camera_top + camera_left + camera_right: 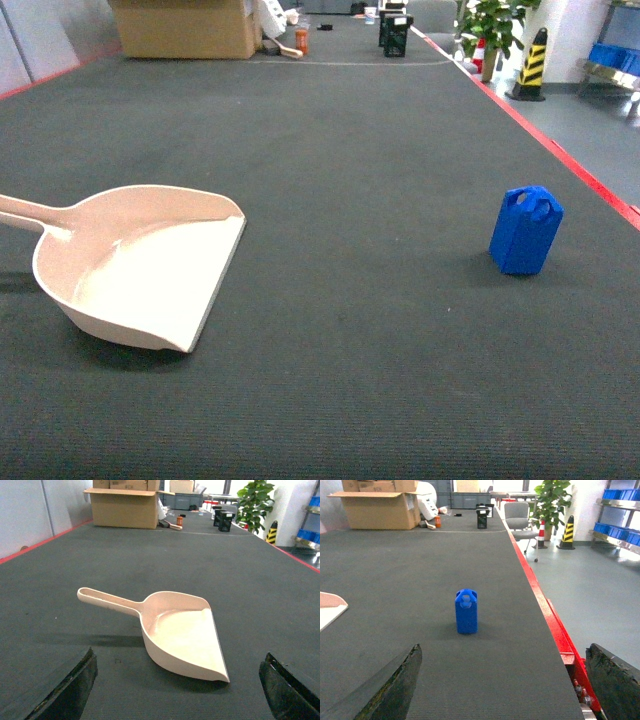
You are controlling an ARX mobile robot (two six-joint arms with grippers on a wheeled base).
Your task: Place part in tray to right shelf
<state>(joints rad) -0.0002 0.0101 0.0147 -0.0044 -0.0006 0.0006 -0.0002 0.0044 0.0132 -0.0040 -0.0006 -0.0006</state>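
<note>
On the dark ribbed mat of the table [350,200] your small bright-blue plastic block [526,230] stands upright near the red right edge [560,155], well apart from the cream-white glossy plastic scoop tray [150,265], which lies flat on the left with its handle pointing away to the left.

Your right pincer [505,690] sits in front of the block with both dark fingers spread wide and nothing between them; your left pincer [177,690] is likewise wide open, empty, facing the tray's flat front lip.

Watch the block first. It is tall and narrow, with a faceted top and handle-like cutouts, so I judge that a nudge from one finger before the other could tip it or push it toward the red edge, where it might drop off the table. Smooth hard plastic may also slip if you pinch it on a slanted facet; aim for the flat sides.

The tray is slick, curved and shallow at the lip. If you lift it by the long handle with the lip tilted down, the block would likely slide out.

The steel shelf with blue crates [620,512] stands far off at the right, across open floor, so any jolt during the carry threatens the load.
</note>
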